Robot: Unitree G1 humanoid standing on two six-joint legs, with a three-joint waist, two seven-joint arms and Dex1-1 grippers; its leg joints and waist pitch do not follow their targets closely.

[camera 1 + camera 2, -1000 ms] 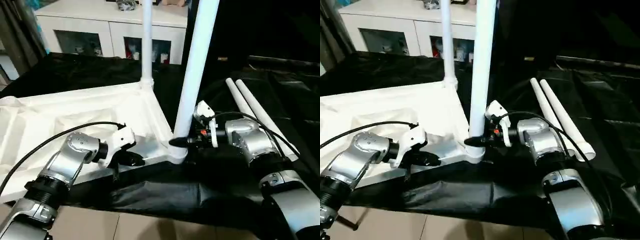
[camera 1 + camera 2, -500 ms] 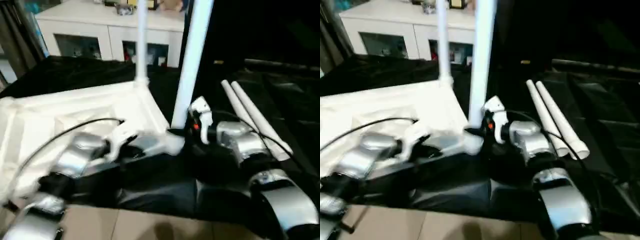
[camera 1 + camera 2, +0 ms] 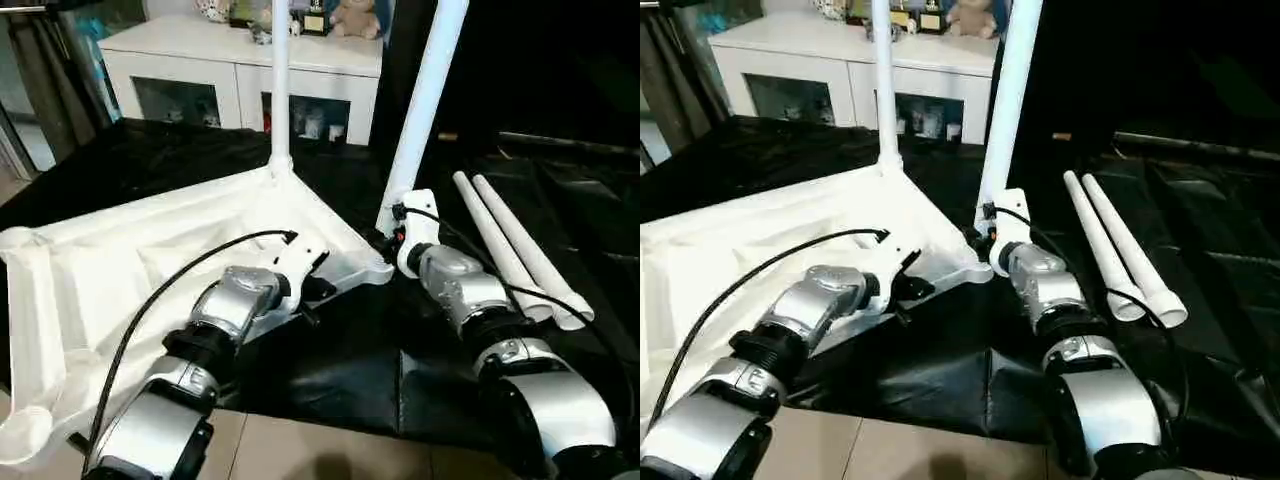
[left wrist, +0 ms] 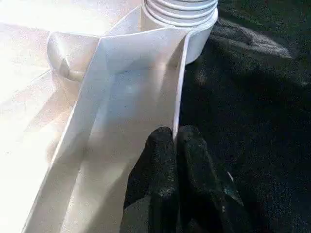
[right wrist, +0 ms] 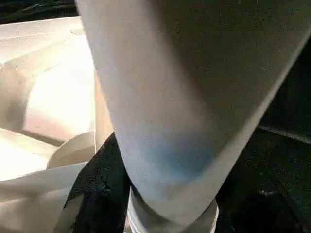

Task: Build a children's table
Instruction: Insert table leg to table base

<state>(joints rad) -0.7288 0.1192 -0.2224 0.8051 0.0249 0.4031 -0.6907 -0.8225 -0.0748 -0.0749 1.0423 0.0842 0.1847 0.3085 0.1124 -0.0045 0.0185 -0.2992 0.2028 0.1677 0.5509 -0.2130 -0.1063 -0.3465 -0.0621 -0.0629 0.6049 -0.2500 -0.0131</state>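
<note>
The children's table (image 3: 120,260) lies inverted on black sheeting. Left gripper (image 4: 176,145) pinches its near rim (wrist view confirms contact); right gripper (image 3: 385,238) clasps the corner leg (image 3: 420,110).

White table top (image 3: 120,265) and tube legs (image 3: 520,250) are lying on black cloth (image 3: 330,350); silver forearms, black fingers (image 4: 177,170).

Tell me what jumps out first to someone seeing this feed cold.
The upside-down white tabletop on the black cloth, with two legs already standing at its far corner and near corner. The right gripper grips the near leg's base while the left gripper pinches the tabletop's rim. Two spare legs lie to the right.
</note>
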